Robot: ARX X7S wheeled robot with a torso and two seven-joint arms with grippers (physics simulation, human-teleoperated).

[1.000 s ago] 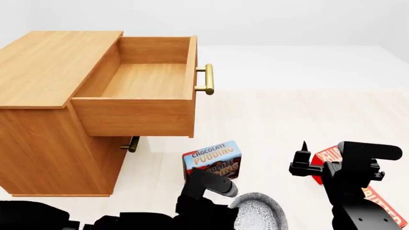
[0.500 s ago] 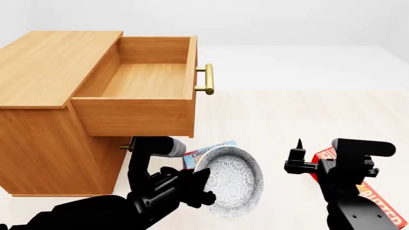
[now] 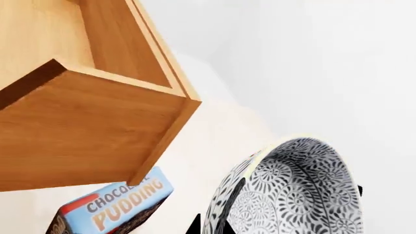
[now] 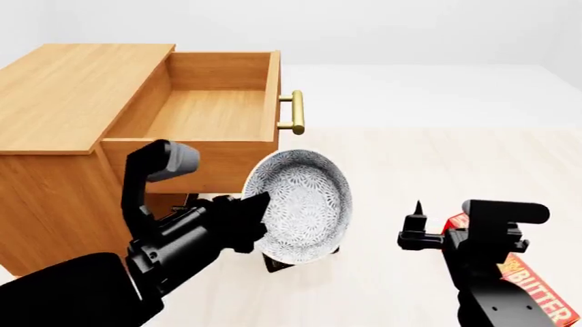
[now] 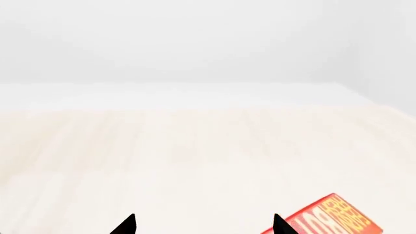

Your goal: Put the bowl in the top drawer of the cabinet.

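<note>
My left gripper is shut on the rim of the bowl, a white bowl with fine grey speckles. It holds the bowl tilted on edge in the air, just in front of and below the front right corner of the top drawer. That drawer stands pulled out of the cabinet, and nothing lies in it. In the left wrist view the bowl fills the near side, with the left gripper pinching its rim. My right gripper hangs open and holds nothing; the right wrist view shows the right gripper over the floor, with the red butter box at the lower right.
The drawer's brass handle juts out just above the bowl. A blue chocolate pudding box stands on the floor below the drawer. A red butter box lies beside the right arm, also seen as the butter box.
The left arm has lifted the bowl from near the floor up and left, to the drawer's front corner. The right arm has drifted slightly left.
</note>
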